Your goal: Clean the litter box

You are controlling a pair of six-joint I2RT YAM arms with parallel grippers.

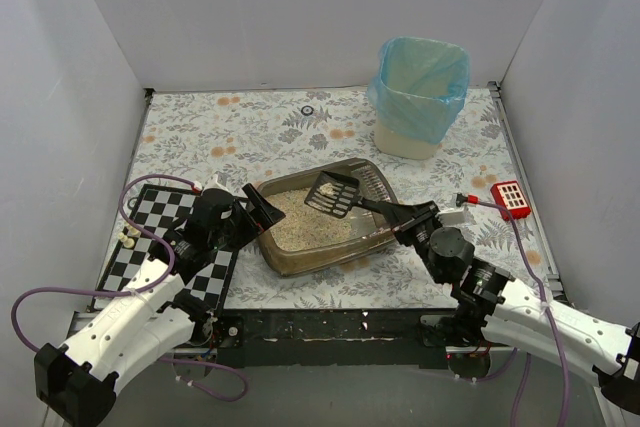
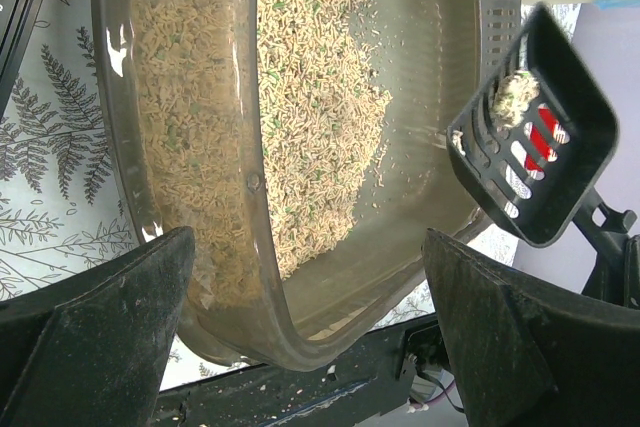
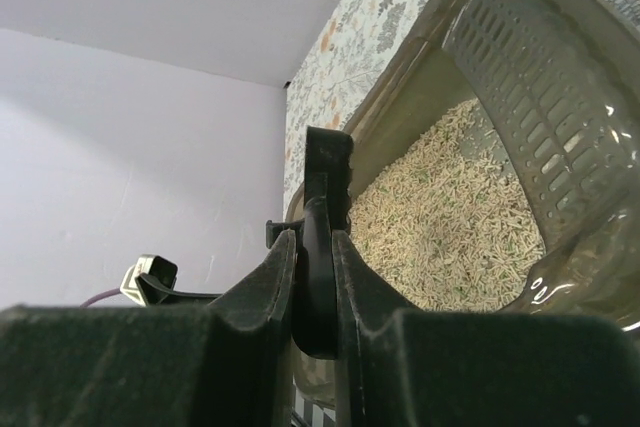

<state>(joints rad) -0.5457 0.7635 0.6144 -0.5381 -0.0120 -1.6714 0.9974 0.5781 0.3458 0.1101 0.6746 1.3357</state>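
The litter box point(image 1: 315, 225), a brown translucent tray of beige litter, sits mid-table. My left gripper point(image 1: 256, 209) is open at its left end. In the left wrist view the box point(image 2: 330, 97) has its near rim between my wide-apart fingers point(image 2: 100, 337), with gaps on both sides. My right gripper point(image 1: 402, 219) is shut on the handle of the black slotted scoop point(image 1: 333, 194) and holds the scoop head above the box's middle. A little litter lies in the scoop point(image 2: 535, 137). The right wrist view shows the handle point(image 3: 318, 237) clamped between my fingers, with the box point(image 3: 450, 217) beyond.
A beige bin with a blue bag point(image 1: 421, 97) stands at the back right. A chessboard mat point(image 1: 165, 242) lies under my left arm. A small red and white device point(image 1: 511, 198) lies at the right. White walls enclose the floral table point(image 1: 250, 127).
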